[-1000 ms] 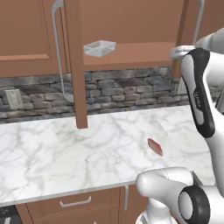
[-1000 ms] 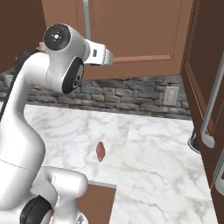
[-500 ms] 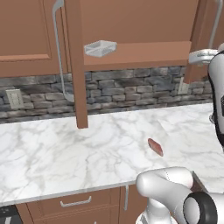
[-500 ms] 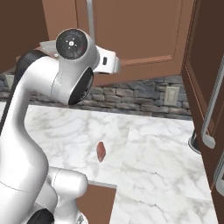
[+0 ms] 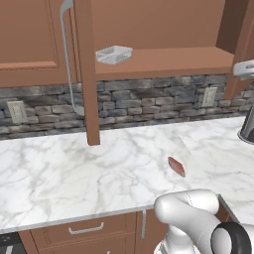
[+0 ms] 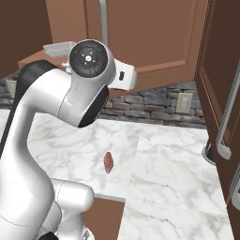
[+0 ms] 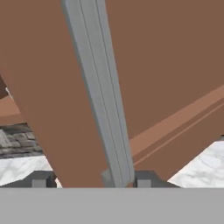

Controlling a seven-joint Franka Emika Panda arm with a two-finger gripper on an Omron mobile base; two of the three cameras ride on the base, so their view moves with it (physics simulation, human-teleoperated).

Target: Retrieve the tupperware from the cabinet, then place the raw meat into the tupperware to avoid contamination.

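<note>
You are in the door-opening part of the job: in the hand view the silver bar handle (image 7: 101, 96) of the cabinet door (image 7: 166, 65) runs down the middle of the frame and ends between the two dark fingertips (image 7: 38, 180) at the bottom edge. The gripper (image 7: 91, 180) has its fingers apart, one on each side of the handle; whether the pads touch the bar you cannot tell. The cabinet (image 5: 163, 59) already shows its shelf in the left base view, and the tupperware (image 5: 114, 54) sits on that shelf in the upper middle of the frame, just right of the door edge. The raw meat (image 5: 176, 166) lies on the marble counter (image 5: 74, 173) at lower centre right, well apart from the container; in the right base view the raw meat (image 6: 108, 161) sits left of centre. Judging from this, your next move is to let go of the handle, back clear of the door, then reach up to the shelf for the container.
</note>
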